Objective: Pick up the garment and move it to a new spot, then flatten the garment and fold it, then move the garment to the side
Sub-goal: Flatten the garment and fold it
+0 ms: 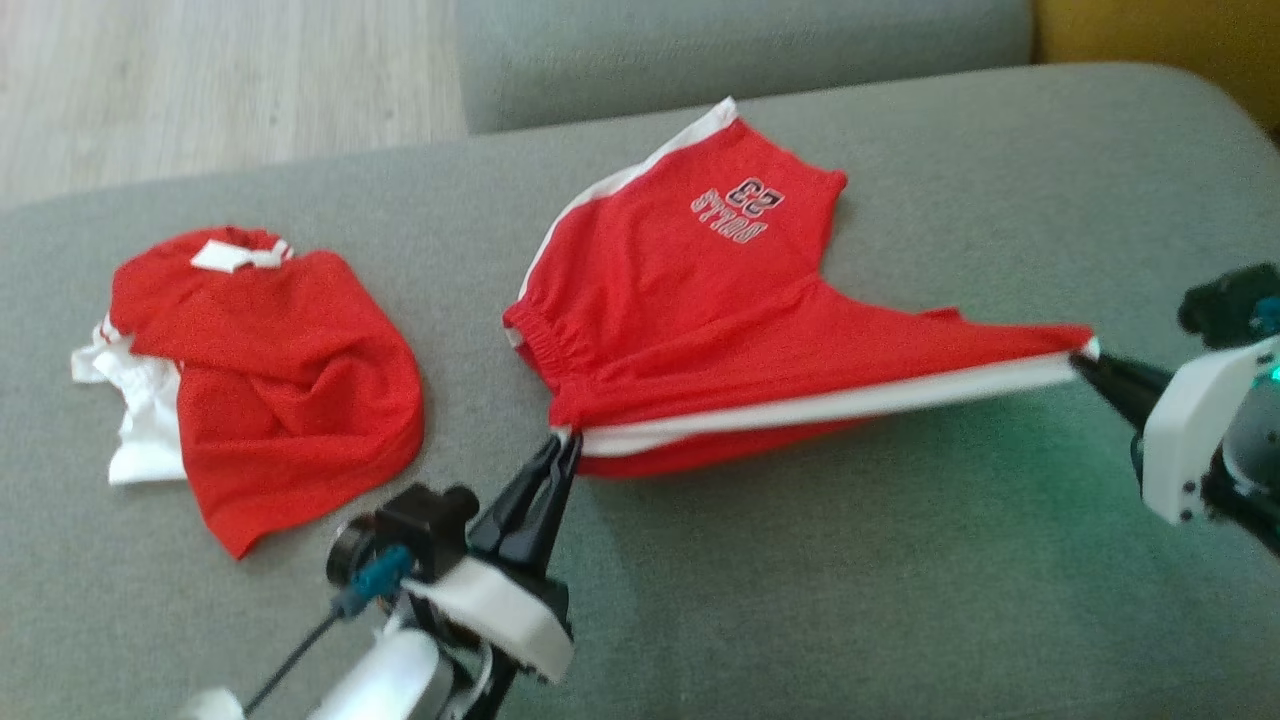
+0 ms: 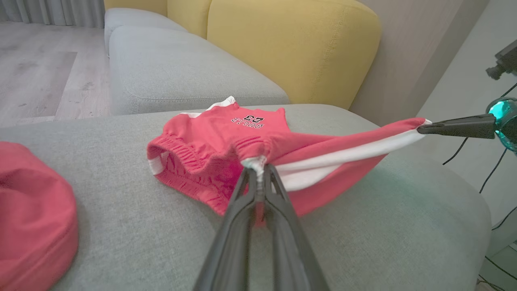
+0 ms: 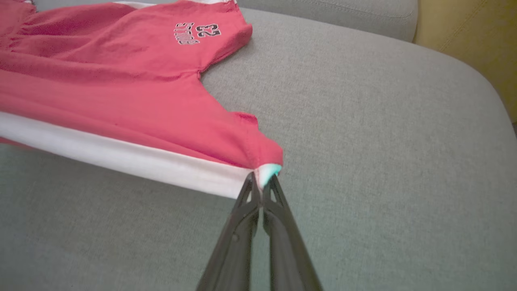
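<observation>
The left gripper (image 1: 568,438) sits closest, at the bottom of the head view. Its two dark fingers are pressed together on the waistband corner of the red shorts (image 1: 690,300), pinching a bit of white trim between the tips. The right gripper (image 1: 1082,362) comes in from the right edge, its fingers likewise squeezed tight on the hem corner of the same leg, where the white side stripe (image 1: 830,405) ends. That stripe runs taut in a nearly straight line from one gripper to the other, and this near edge of the shorts is lifted off the grey sofa (image 1: 900,560). Red fabric sags below the stripe, close to the left gripper. The far part of the shorts rests on the seat, with the "BULLS 23" print (image 1: 737,208) facing up and reading upside down from the head. The gathered elastic waistband faces the robot's left. A crumpled red and white shirt (image 1: 290,390) lies on the same seat further left, well apart from the shorts. A yellow cushion (image 2: 295,48) stands behind the sofa, and pale wood floor (image 1: 200,80) shows beyond it.
</observation>
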